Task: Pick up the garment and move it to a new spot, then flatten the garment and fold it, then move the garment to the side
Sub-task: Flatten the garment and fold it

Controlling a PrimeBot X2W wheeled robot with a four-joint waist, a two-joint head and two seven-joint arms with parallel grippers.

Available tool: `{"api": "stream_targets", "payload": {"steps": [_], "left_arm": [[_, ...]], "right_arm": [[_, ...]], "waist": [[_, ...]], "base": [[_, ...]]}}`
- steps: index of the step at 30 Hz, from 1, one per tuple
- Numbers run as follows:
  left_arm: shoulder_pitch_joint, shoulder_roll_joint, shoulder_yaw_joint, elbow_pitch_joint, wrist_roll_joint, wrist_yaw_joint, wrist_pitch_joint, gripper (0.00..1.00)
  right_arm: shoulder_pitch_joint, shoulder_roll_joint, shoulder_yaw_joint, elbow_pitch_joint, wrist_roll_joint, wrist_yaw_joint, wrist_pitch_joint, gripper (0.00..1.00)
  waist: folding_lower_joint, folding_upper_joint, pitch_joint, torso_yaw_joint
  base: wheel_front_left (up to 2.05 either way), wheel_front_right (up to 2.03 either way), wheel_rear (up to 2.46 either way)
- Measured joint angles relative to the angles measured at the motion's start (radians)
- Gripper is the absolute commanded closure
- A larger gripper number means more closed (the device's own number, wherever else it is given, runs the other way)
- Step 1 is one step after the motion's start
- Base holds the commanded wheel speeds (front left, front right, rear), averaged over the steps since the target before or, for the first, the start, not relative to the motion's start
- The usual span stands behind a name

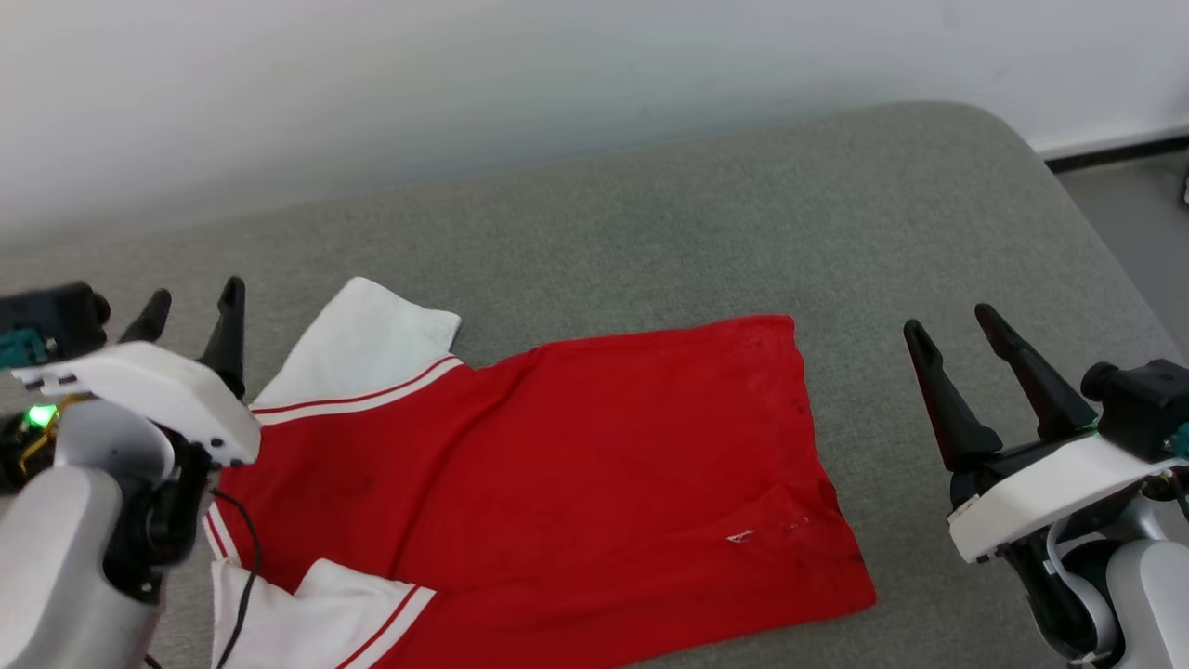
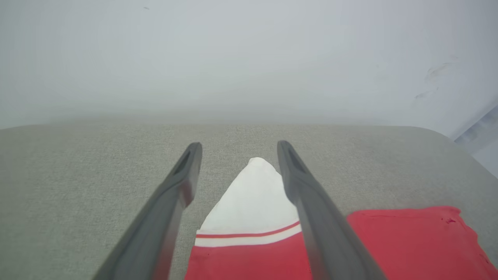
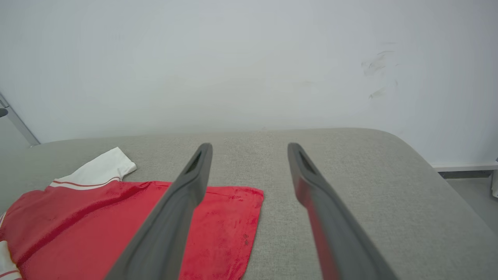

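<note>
Red jersey T-shirt, white striped sleeves [image 1: 594,446], flat on grey fabric surface [image 1: 836,204]. Left gripper [image 1: 192,299] by sleeve, right gripper [image 1: 949,321] beside hem; both released, empty.

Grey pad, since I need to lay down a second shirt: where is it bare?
Bare: the broad strip between the garment and the wall, and the right part of the pad between the garment's hem and the right jaws. Crowded: the near left, where the white sleeves lie by the left jaws.
</note>
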Motion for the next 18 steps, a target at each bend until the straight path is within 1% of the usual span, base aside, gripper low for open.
{"api": "stream_targets", "payload": {"steps": [5,8,11,15,17,18], "left_arm": [[-0.172,0.027,-0.012,0.086,-0.029,-0.068,0.100,0.00],[-0.268,0.053,-0.027,0.142,-0.050,-0.108,0.194,0.00],[-0.337,0.089,-0.058,0.197,-0.072,-0.133,0.342,0.00],[-0.419,0.148,-0.091,0.235,-0.094,-0.160,0.531,0.00],[-0.445,0.179,-0.109,0.255,-0.103,-0.164,0.625,0.00],[-0.452,0.192,-0.119,0.264,-0.104,-0.158,0.675,0.00]], "right_arm": [[-0.035,0.023,-0.002,-0.012,-0.007,0.000,-0.010,0.00],[-0.056,0.030,-0.002,-0.012,-0.008,0.000,-0.017,0.00],[-0.070,0.038,0.010,-0.011,-0.008,0.000,-0.021,0.00],[-0.082,0.044,0.014,-0.009,-0.003,0.000,-0.033,0.00],[-0.083,0.051,0.021,-0.002,0.004,0.000,-0.037,0.00],[-0.085,0.055,0.024,0.001,0.010,0.000,-0.043,0.00]], "waist": [[0.0001,0.0000,0.094,-0.043],[0.0002,0.0000,0.144,-0.071],[0.0003,0.0000,0.184,-0.103],[0.0002,0.0000,0.230,-0.145],[0.0002,0.0000,0.253,-0.164],[0.0002,0.0000,0.263,-0.175]], "base": [[0.00,0.00,0.00],[0.00,0.00,0.00],[0.00,0.00,0.00],[0.00,0.00,0.00],[0.00,0.00,0.00],[0.00,0.00,0.00]]}}
